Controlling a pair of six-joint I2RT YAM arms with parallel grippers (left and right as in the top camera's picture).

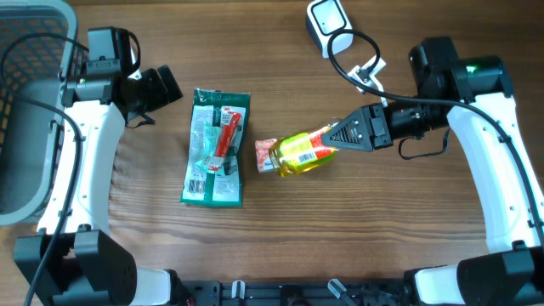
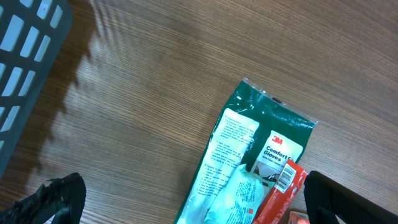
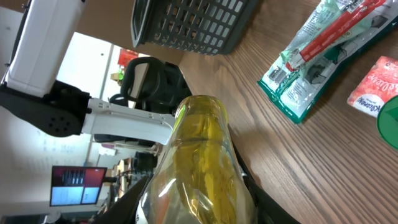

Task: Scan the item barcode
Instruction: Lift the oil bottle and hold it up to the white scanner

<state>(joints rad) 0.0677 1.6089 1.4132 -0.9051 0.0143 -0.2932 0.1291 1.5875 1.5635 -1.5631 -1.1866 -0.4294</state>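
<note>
**Wooden tabletop with the bottle gripped at one end, scanner well apart**

Wood-grain table (image 1: 280, 246) carries all objects but the bottle. A grey slatted basket (image 1: 17, 208) stands at its left edge. A green glove pack (image 1: 216, 149) lies flat left of centre.

The task's item is taken to be the bottle (image 1: 304, 151), which is held above the middle of the table. It is clear plastic filled with yellow liquid and has a red-and-yellow label band round its middle.

The white handheld scanner (image 1: 327, 21) sits at the far edge, well apart from the bottle. A small red packet (image 1: 265, 155) lies on the table, below the bottle's free end.

*Handling (judged).*
- The liquid fill should make the bottle moderately heavy.
- The wall looks smooth, so it may slip, and it may flex under a hard squeeze.
- Held by one end, its weight hangs out past the jaws and would tend to droop or twist.
- The end clear of the label is the sensible place to take hold, since it leaves the printed band uncovered.
- A barcode can be made out on the bottle's label.

*End effectors.*
- The right gripper (image 1: 333, 136) has its jaws partly closed around the bottle's near end, with the body projecting leftward beyond the fingers.
- The bottle is lifted off the wood.
- The left gripper (image 1: 170, 88) stands fully spread and holds nothing, near the glove pack's upper corner.
</note>
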